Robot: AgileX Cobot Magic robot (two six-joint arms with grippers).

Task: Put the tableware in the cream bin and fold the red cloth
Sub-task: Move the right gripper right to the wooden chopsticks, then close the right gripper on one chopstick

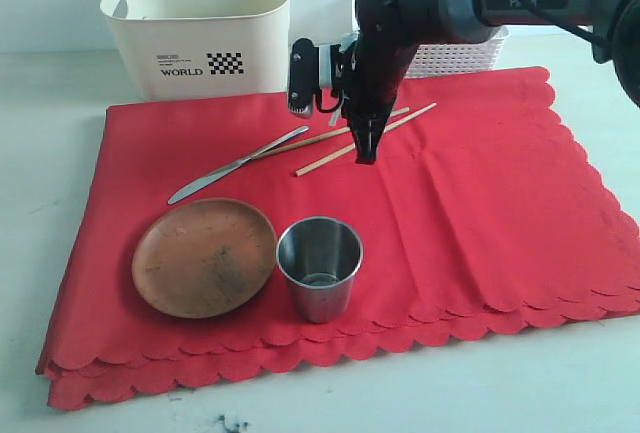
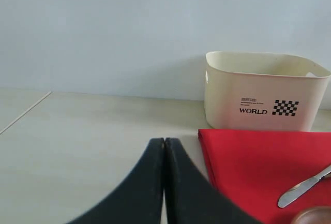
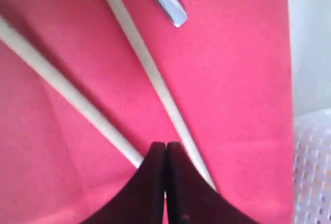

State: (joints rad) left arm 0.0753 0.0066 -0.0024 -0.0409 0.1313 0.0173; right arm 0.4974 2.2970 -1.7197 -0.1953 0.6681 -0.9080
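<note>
The red cloth point(image 1: 470, 203) lies spread on the table. On it are a brown wooden plate point(image 1: 205, 256), a steel cup point(image 1: 319, 265), a silver knife point(image 1: 235, 165) and two pale chopsticks point(image 1: 330, 158). The cream bin point(image 1: 200, 28) stands behind the cloth's left corner. My right gripper point(image 1: 365, 153) points down over the chopsticks, shut with nothing in it. In the right wrist view its tips point(image 3: 165, 145) sit between the two chopsticks point(image 3: 145, 58), just above the cloth point(image 3: 232, 79). My left gripper point(image 2: 164, 141) is shut and empty, over bare table left of the cloth point(image 2: 258, 167), facing the bin point(image 2: 258, 89).
A white lattice basket point(image 1: 450, 53) stands behind the cloth at the right, partly hidden by my right arm, and its wall point(image 3: 313, 167) shows in the right wrist view. The knife's blade point(image 2: 302, 188) lies near the cloth's left side. A wall runs behind the table.
</note>
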